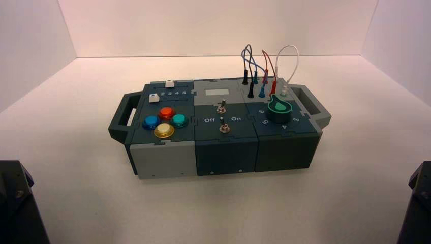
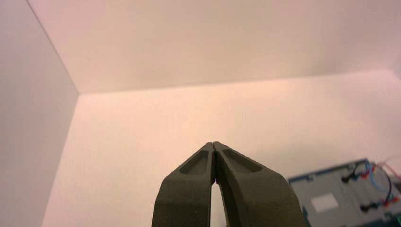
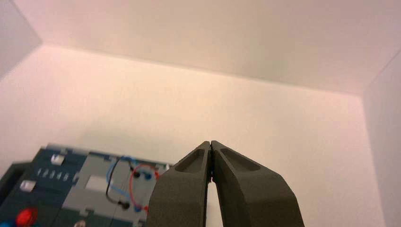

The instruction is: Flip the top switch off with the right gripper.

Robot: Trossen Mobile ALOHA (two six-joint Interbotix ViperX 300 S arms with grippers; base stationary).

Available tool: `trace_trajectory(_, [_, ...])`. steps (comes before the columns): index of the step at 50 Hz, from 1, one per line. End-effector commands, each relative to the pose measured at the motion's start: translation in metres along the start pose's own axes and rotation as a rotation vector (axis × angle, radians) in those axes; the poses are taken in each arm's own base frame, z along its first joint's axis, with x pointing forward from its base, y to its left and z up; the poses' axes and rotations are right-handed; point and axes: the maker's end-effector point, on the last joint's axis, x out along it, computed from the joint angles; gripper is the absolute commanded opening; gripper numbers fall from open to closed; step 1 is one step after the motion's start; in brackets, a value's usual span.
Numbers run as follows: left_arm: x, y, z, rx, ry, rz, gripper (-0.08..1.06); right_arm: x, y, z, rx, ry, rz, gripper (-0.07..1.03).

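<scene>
The box (image 1: 167, 160) stands mid-table. The top switch (image 1: 221, 107), a small silver toggle on a hex nut, sits just below the pale grey plate (image 1: 216, 92), with its twin toggle (image 1: 224, 126) nearer me, past the "Off" and "On" lettering. My right gripper (image 3: 211, 142) is shut and empty, moving high above the table, well away from the box; only part of its arm (image 1: 419, 203) shows in the high view. My left gripper (image 2: 214, 143) is shut and empty, moving high above the table, with part of its arm (image 1: 15, 201) in the high view. Only the top toggle shows in the wrist views, at the bottom edge of the right one.
The box bears coloured round buttons (image 1: 163, 121) and white sliders (image 1: 153, 98) on its left, a green knob (image 1: 279, 108) and plugged wires (image 1: 264, 71) on its right, and handles (image 1: 122, 116) at both ends. White walls enclose the table.
</scene>
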Motion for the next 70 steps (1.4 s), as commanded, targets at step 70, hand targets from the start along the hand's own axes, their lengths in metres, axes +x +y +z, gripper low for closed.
trace_trajectory(70, [0.06, -0.057, -0.156, -0.272, 0.801, -0.077, -0.03, 0.074, 0.118, -0.081, 0.016, 0.643, 0.116, -0.02])
